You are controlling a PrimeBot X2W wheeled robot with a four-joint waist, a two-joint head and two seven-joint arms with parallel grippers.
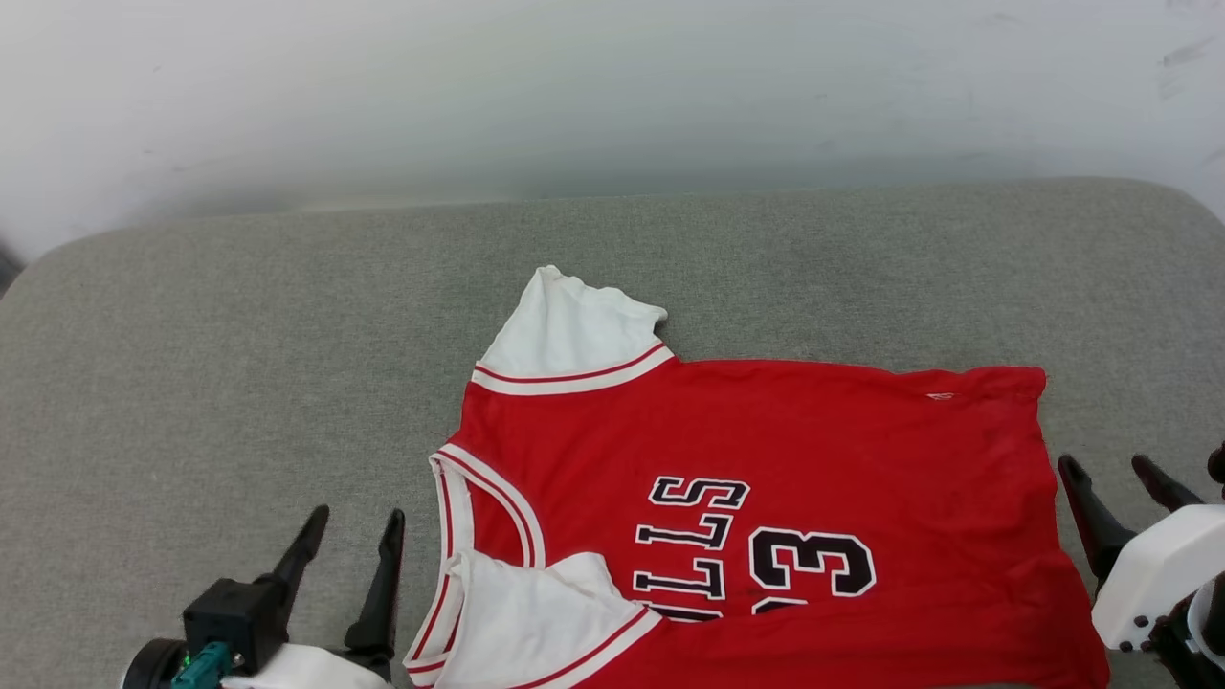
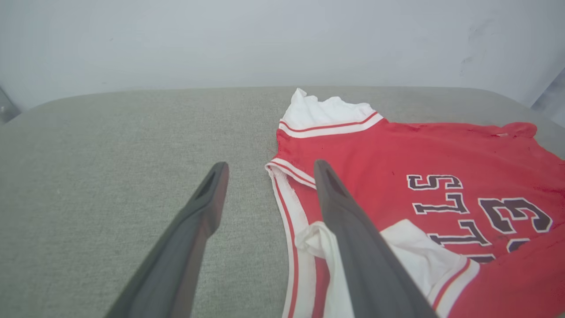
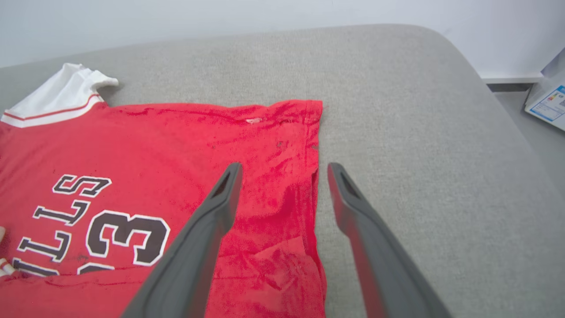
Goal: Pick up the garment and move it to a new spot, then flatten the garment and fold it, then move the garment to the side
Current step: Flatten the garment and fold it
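Cloth this thin should weigh next to nothing and have no stiffness at all, so the shirt [image 1: 766, 450] will sag and drag wherever it is not held, and a pinch on one layer may pull the front away from the back. It lies front up on the grey cushion [image 1: 239, 335], collar [image 1: 452, 522] toward the robot's left and hem [image 1: 1041, 459] toward its right, far sleeve [image 1: 565, 330] spread flat, near sleeve [image 1: 536, 612] flopped over onto the chest (that one wants smoothing out before any fold). The left gripper [image 1: 356, 517] stands just beside the collar, jaws wide apart with nothing between them; the right gripper [image 1: 1105, 464] is at the hem edge, likewise spread and empty. The best holds, I judge, are the thicker seams: the striped shoulder trim on one side and a hem corner on the other, both layers pinched together and lifted evenly so the knit neither slips nor bunches.
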